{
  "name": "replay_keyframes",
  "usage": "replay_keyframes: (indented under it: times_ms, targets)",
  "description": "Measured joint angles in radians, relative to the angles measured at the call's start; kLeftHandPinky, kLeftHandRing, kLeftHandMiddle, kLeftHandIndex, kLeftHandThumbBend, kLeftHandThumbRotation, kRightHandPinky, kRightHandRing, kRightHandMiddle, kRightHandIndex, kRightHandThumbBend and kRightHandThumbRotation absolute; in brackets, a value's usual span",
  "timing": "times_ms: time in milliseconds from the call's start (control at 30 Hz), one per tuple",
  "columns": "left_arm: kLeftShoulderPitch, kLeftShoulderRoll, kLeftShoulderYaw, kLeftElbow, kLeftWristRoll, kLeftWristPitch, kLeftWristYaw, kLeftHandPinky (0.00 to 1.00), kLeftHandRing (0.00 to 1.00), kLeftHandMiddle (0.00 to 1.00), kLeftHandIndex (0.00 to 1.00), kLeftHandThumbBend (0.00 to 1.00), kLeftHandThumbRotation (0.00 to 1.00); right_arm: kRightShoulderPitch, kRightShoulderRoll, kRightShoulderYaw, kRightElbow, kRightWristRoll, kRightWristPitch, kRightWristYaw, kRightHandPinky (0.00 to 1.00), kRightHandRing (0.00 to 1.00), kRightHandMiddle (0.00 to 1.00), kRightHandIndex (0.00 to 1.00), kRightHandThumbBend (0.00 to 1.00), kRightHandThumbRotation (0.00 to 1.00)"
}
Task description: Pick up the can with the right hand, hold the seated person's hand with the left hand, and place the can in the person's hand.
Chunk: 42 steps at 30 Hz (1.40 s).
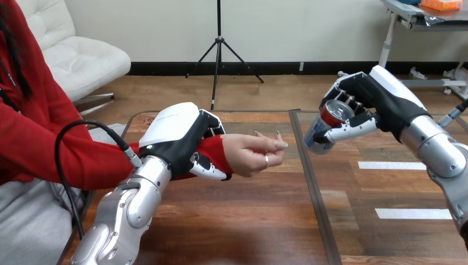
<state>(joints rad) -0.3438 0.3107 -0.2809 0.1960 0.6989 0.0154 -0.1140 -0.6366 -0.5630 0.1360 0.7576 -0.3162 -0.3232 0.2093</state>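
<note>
My right hand (368,102) is raised at the right of the head view, its fingers and thumb curled round a can (326,122) with a red top band and a silver lid, tilted toward the right. The person's hand (253,154) reaches in from the left over the table's middle, palm side up with fingers loosely bent, a short gap away from the can. My left hand (177,132) lies over the person's wrist in its red sleeve (212,150), fingers and thumb wrapped round it.
The wooden table (248,221) has a dark seam (312,182) running front to back just right of the person's hand. Two white tape strips (386,165) lie on the right half under my right arm.
</note>
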Motion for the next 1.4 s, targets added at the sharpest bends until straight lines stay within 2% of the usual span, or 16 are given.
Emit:
replay_keyframes:
  times_ms: [333, 667, 1033, 1400]
  targets:
    - [-0.01, 0.0, -0.013, 0.017, 0.0, -0.001, 0.001, 0.31, 0.37, 0.43, 0.44, 0.69, 0.0, 0.0, 0.012, 0.001, -0.029, 0.0, 0.003, 0.001, 0.34, 0.37, 0.43, 0.47, 0.72, 0.0]
    - [-0.016, 0.0, -0.019, 0.031, 0.0, -0.008, 0.003, 0.31, 0.37, 0.43, 0.44, 0.7, 0.0, 0.0, 0.018, 0.005, -0.067, -0.001, 0.037, 0.009, 0.35, 0.38, 0.44, 0.47, 0.71, 0.0]
    - [-0.019, -0.001, -0.019, 0.041, 0.0, -0.01, 0.007, 0.28, 0.34, 0.4, 0.39, 0.7, 0.0, 0.0, 0.018, 0.009, -0.104, -0.006, 0.083, 0.02, 0.34, 0.37, 0.43, 0.47, 0.71, 0.0]
    - [-0.019, -0.002, -0.019, 0.041, 0.0, -0.009, 0.004, 0.27, 0.32, 0.37, 0.36, 0.69, 0.0, 0.0, 0.019, 0.012, -0.127, -0.01, 0.094, 0.022, 0.33, 0.36, 0.43, 0.47, 0.71, 0.0]
